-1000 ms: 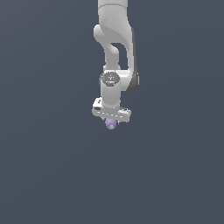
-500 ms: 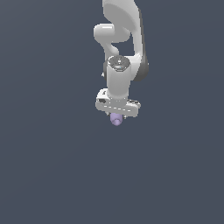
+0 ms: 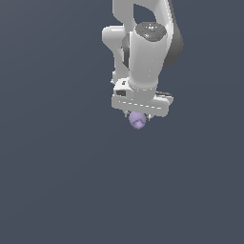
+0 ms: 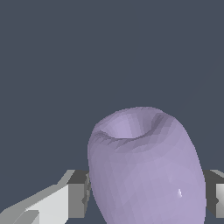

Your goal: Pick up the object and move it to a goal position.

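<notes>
Lavender object (image 3: 137,120) sits clamped in the jaws of the gripper (image 3: 138,118), hanging just under the white gripper body in the exterior view. Only its lower part shows there, rounded and pale purple, narrower than the gripper body above it.

Wrist view: the object (image 4: 146,168) fills much of the picture. It reads as a smooth barrel-like form with a shallow dimple on its far end (a ball only loosely; more like a plum or apple shape). One small bright highlight on its side. A grey finger pad (image 4: 78,200) presses against one flank; the second pad (image 4: 214,192) meets the opposite flank at the picture's edge. Both are in contact, so the jaws are grasping the object.

Arm (image 3: 145,52): white links with a dark grey joint housing, coming down from 12 o'clock in the exterior view, wrist pointing down. Gripper and object lie slightly toward 1 o'clock of centre.

Background is uniform dark slate grey in both views; cannot tell the height of the object above any surface.
</notes>
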You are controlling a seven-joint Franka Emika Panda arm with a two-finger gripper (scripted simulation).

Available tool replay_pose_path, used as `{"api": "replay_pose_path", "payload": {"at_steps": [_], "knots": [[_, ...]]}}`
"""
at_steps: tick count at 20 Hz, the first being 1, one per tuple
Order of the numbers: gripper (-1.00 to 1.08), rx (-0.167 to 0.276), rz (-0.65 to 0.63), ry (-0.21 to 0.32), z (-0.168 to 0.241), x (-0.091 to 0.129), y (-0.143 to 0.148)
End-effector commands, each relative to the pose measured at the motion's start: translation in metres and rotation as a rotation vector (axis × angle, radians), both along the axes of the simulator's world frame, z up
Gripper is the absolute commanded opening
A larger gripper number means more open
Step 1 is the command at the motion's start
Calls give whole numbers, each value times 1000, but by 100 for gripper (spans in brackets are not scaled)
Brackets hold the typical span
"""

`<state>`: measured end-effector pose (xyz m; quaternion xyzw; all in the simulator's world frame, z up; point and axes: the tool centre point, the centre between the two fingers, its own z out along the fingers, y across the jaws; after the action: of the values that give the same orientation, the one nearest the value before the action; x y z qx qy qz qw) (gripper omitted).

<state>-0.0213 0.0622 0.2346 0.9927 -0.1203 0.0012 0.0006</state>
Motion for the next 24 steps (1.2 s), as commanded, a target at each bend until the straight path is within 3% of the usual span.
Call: {"api": "replay_pose_path", "payload": {"at_steps": [1, 13, 24], "knots": [[-100, 0, 0, 1, 25, 6, 10], [-100, 0, -1, 2, 125, 36, 50], [-100, 1, -1, 2, 182, 55, 73]]}}
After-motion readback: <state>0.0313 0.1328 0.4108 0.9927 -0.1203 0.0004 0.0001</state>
